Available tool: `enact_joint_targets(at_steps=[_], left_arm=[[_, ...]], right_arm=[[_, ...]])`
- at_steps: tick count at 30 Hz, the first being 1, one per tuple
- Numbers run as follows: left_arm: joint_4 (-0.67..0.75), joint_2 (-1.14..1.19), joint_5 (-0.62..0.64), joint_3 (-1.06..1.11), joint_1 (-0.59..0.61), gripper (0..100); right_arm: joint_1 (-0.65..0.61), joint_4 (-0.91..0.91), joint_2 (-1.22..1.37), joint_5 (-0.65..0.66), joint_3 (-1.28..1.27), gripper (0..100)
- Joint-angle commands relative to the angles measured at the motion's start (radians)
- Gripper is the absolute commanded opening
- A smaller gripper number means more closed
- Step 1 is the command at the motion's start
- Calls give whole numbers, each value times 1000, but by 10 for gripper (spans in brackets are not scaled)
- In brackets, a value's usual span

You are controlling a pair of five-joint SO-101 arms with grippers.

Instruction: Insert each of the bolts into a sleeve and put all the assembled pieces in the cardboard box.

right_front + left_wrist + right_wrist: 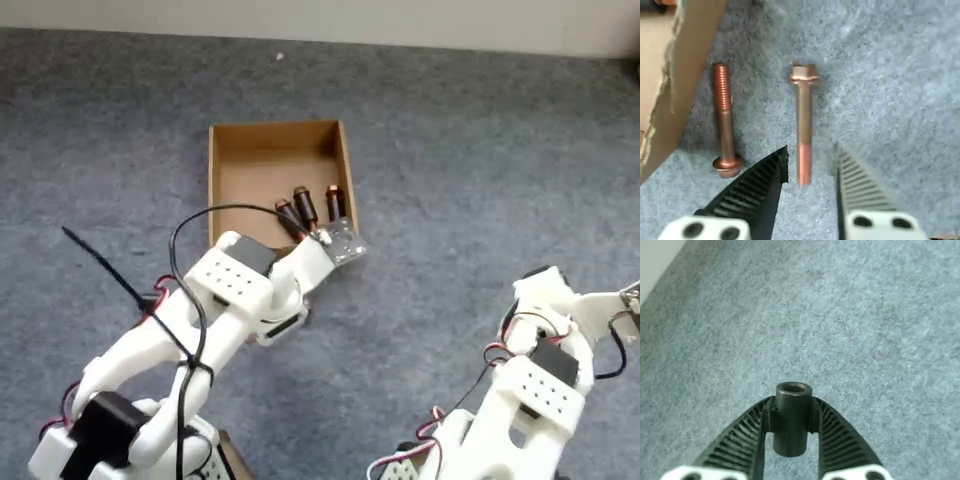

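Holding a dark sleeve (791, 424) upright in my right gripper (792, 404), my left gripper (811, 152) open over a bolt (803, 125).
My right fingers pinch the sleeve above the grey carpet (850, 315). My left fingers are spread either side of the bolt's threaded end. A second bolt (725, 120) lies beside it, near the cardboard box (660, 75). Three assembled pieces (305, 208) lie in the box.

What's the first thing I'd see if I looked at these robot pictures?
Probably the two copper bolts lying side by side on the grey carpet next to the cardboard box, with the left gripper open over the threaded end of one. Next, the right gripper pinching a black sleeve, and three finished pieces lying in the box.
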State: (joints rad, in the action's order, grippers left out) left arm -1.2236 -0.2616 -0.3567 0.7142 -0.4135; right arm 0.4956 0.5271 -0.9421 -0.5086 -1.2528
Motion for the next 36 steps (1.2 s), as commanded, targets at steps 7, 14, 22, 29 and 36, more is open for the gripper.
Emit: enact_joint_targets(at_steps=[7, 14, 22, 29, 36], left_arm=[[130, 81, 11, -10, 8, 193], [218, 216, 58, -59, -19, 193], [218, 306, 57, -127, -56, 88], [218, 302, 57, -124, -102, 5], [190, 193, 58, -74, -96, 5]], right_arm=[[-12, -22, -30, 0, 50, 5], [-12, -22, -30, 0, 50, 5], [-13, -22, -30, 0, 50, 5], [-12, -22, -36, 0, 50, 5], [-15, -18, -38, 0, 50, 5]])
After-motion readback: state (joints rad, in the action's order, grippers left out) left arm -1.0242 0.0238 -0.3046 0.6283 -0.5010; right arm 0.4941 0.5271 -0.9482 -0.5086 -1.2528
